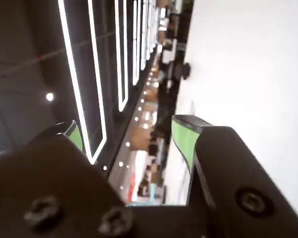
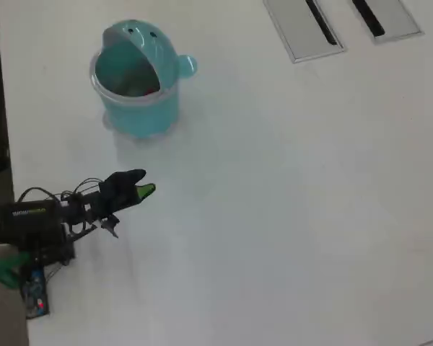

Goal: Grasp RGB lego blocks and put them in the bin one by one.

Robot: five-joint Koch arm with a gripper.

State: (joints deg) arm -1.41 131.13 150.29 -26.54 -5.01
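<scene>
Lay folded low at the table's [image 2: 289,216] left edge in the overhead view, claw [image 2: 146,190] pointing right with green-padded jaws spread and empty. Stood farther off, beyond the claw: the teal bin [image 2: 136,108], something red showing inside.
</scene>
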